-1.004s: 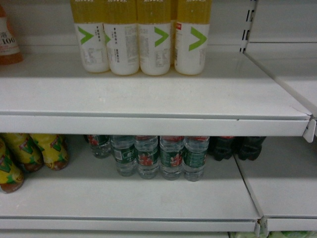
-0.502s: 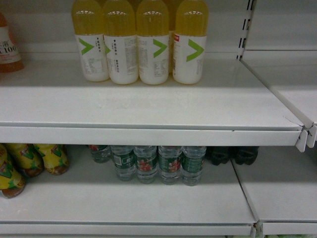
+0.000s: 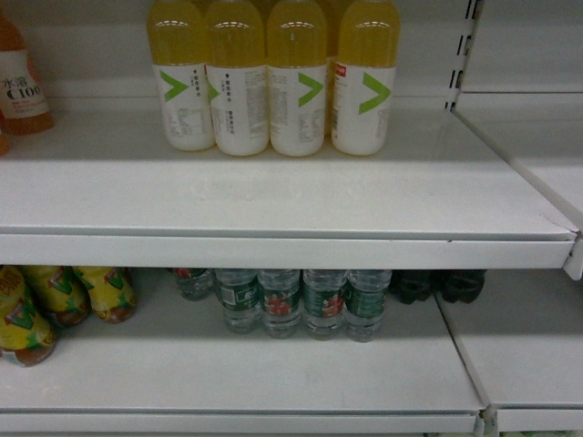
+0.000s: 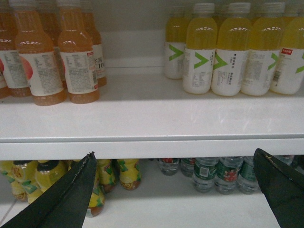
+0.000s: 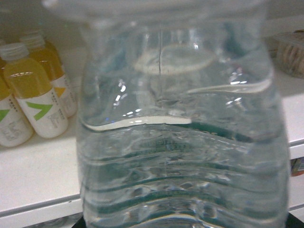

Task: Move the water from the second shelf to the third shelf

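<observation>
**Q:** Where is the water right now?

**A:** One water bottle (image 5: 183, 133) fills my right wrist view, upright and very close to the lens, with the upper shelf (image 5: 38, 175) and the yellow juice bottles (image 5: 35, 102) behind it on the left. I judge it to be in my right hand, lifted to about that shelf's level. More water bottles (image 3: 291, 300) stand in a row on the lower shelf (image 3: 228, 373).

**Q:** So your right fingers are pinching it?

**A:** I can't tell. The bottle hides most of them; only dark bits show at the bottom edge on both sides of it. My left fingers (image 4: 71, 194) are spread wide, nothing between them, hanging in front of the shelf edge.

**Q:** How do you set it down well?

**A:** Carry it in over the bare front of the upper shelf (image 3: 273, 196), keep it upright, and lower until the base sits flat before letting go. Stay in front of the yellow juice bottles (image 3: 273, 77) so I don't knock them, and keep the base above the shelf lip on the way in.

**Q:** What else is unclear?

**A:** The head view shows neither arm nor the held bottle, so its gap to the shelf is a guess. The bottle's cap and base are cut off. The dark bottles (image 3: 437, 285) beside the water are half hidden under the shelf.
</observation>
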